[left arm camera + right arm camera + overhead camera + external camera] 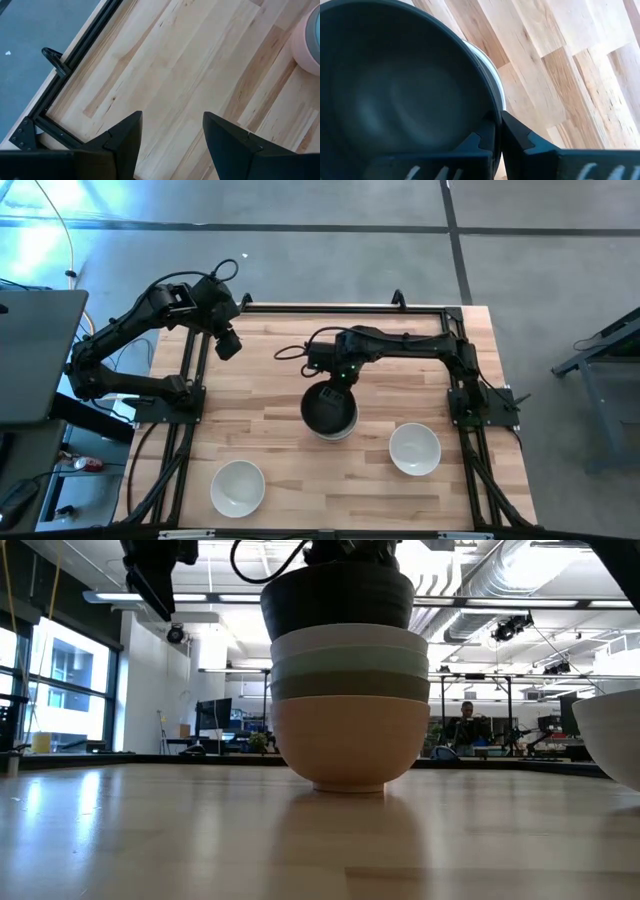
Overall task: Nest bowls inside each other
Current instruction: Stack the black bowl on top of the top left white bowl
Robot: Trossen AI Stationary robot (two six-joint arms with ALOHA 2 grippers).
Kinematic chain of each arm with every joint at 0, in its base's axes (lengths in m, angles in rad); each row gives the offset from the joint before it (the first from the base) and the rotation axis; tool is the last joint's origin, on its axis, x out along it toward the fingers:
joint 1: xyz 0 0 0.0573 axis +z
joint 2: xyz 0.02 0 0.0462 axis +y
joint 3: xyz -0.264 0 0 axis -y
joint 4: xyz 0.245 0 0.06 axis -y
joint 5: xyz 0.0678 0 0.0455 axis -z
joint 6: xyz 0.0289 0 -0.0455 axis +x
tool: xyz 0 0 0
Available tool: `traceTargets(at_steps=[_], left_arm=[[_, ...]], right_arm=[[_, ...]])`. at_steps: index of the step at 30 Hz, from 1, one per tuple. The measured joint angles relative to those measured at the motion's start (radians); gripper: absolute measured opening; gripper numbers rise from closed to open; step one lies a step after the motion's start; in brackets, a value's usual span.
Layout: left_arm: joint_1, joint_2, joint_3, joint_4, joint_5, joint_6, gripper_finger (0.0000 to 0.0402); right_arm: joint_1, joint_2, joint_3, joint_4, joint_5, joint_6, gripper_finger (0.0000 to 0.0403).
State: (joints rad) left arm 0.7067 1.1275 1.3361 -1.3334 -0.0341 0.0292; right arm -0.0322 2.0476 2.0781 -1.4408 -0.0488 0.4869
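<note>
A stack of bowls (328, 412) stands mid-table: peach-orange (348, 745) at the bottom, then grey-taupe (348, 688), mint green (348, 662), white (348, 637) and the black bowl (337, 602) on top. My right gripper (338, 383) is over the stack's far side, shut on the black bowl (395, 90). Two more white bowls rest on their bases near the table's near edge, one left (237, 487) and one right (414, 449). My left gripper (228, 345) hangs open above the far left of the table, touching nothing. My right gripper (498, 117) pinches the black bowl's rim (487, 97) on its far side, one finger inside the bowl and the other finger (520, 137) outside. The fingers come from above, pointing down. The bowl is upright and its lower part sits inside the white bowl topping the stack.
A black frame rail (340, 308) runs along the far edge and down both sides of the table. Bare wood lies between the stack and the two white bowls. The left wrist view shows bare planks and the peach-orange bowl's side (310, 40).
</note>
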Motion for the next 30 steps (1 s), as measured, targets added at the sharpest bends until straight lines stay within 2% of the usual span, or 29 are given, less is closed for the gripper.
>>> traceTargets(at_steps=[21,30], left_arm=[[0.000,0.000,0.000,0.000,0.000,-0.001,0.0200],[0.000,-0.008,0.000,0.000,0.001,0.000,0.0200]], right_arm=[[0.014,0.043,0.000,-0.043,0.017,0.005,0.0000],[0.029,0.032,-0.151,0.033,-0.023,0.028,0.0000]])
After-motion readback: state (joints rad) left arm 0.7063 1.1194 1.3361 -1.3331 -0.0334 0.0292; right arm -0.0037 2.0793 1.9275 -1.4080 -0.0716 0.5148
